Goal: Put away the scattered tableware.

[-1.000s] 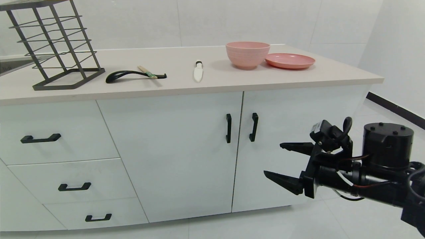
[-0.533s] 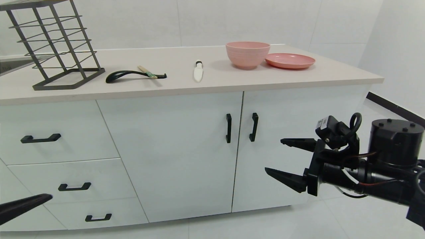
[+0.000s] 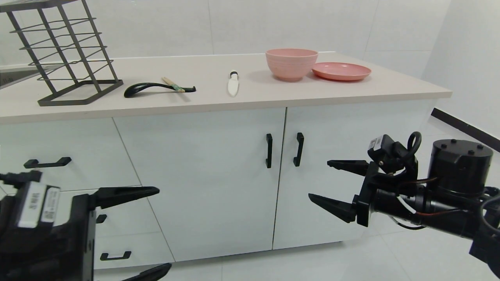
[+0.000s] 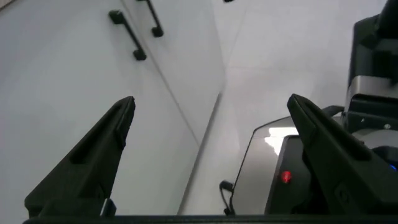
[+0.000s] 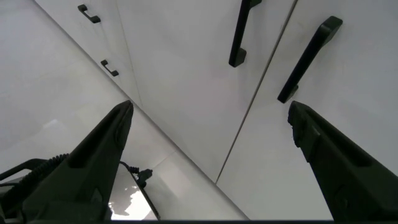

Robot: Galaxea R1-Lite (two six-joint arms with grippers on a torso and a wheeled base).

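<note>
On the beige countertop [image 3: 351,91] lie a black ladle [image 3: 154,88], a pair of chopsticks [image 3: 173,84] across its handle, and a white knife [image 3: 233,83]. A pink bowl [image 3: 291,64] and a pink plate [image 3: 341,71] stand at the right. My right gripper [image 3: 338,185] hangs open and empty well below the counter, in front of the right cabinet door [image 5: 348,124]. At the lower left, my left gripper [image 3: 152,230] is open and empty before the drawers [image 4: 62,68].
A black wire dish rack [image 3: 64,50] stands on the counter's left end beside a sink [image 3: 15,75]. Below are three drawers with black handles [image 3: 47,161] and two cabinet doors with vertical handles [image 3: 284,149]. White tiled floor [image 3: 371,261] lies to the right.
My left gripper has moved sideways into the head view at the lower left. The right gripper has shifted slightly, staying open. The tableware has not moved.
</note>
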